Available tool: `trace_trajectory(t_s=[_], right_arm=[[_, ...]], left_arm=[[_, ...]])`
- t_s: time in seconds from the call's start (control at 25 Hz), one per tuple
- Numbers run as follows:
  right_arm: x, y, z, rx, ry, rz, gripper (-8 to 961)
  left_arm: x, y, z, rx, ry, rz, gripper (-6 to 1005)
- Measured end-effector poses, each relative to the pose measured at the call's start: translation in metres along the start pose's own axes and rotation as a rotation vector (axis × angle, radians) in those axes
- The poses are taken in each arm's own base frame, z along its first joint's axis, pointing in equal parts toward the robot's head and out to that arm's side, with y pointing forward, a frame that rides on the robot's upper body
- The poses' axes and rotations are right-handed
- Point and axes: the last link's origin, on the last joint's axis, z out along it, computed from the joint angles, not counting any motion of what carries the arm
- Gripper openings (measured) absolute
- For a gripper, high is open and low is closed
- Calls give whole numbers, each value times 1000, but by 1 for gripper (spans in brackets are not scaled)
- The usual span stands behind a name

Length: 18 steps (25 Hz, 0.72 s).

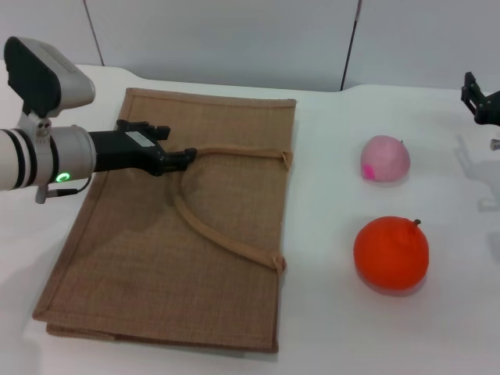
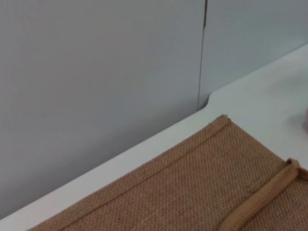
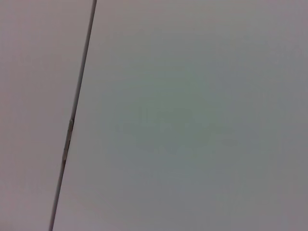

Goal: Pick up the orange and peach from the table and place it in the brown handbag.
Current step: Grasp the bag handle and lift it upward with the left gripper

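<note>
While the left pincer (image 1: 186, 158) hovers over the brown handbag's (image 1: 148, 266) handle (image 1: 226, 238), the orange (image 1: 391, 253) rests nearby.

I see open white table (image 1: 328, 328) all around the bright orange round fruit (image 1: 391, 253) and the pale pink round fruit (image 1: 384, 159). My left gripper (image 1: 186, 158) sits over the flat tan woven bag (image 1: 156, 258).

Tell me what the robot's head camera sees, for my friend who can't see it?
The left gripper reaches over a flat brown handbag at its handle. A pink peach and an orange sit on the white table; the right gripper waits at the far edge.
</note>
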Motion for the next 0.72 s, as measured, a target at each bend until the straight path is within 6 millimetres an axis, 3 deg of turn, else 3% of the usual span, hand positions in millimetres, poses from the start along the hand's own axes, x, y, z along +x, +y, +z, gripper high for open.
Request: trace_trajectory(t_s=[0.36, 0.72], right_arm=[[0, 1, 0, -4, -1, -1, 711], [-2, 2, 2, -6, -6, 3, 711]], left_arm=[[2, 11, 10, -11, -41, 41, 699], [2, 9, 12, 6, -55, 35, 705]])
